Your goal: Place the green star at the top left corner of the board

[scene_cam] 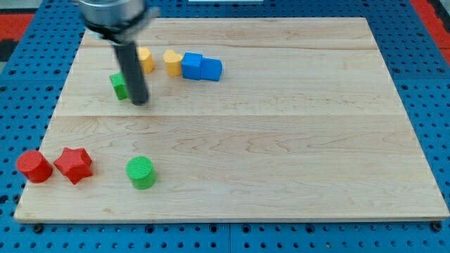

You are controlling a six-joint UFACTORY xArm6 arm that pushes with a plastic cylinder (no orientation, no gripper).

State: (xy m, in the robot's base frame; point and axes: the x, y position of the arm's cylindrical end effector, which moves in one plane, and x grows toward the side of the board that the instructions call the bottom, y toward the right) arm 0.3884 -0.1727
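A pale wooden board (281, 140) lies on a blue pegboard counter (422, 42), with a red patch of the same perforated surface at the view's top left and top right corners. There are no jaws on this arm and nothing is held; it ends in a straight dark rod, and my tip (141, 102) rests on the board in the view's upper left part. The green star (118, 85) sits touching the rod's left side, partly hidden behind it, so its shape is hard to make out; it is near the board's left edge but below the top left corner. Just to the right of the rod is a yellow block (145, 59), partly covered, and a second yellow block (172, 62) lies a little further right. Touching that one is a blue block (191, 65), with another blue block (211, 69) pressed against its right side. In the view's bottom left, a red cylinder (34, 166) sits at the board's left edge, a red star (74, 164) just beside it, and a green cylinder (141, 172) further right
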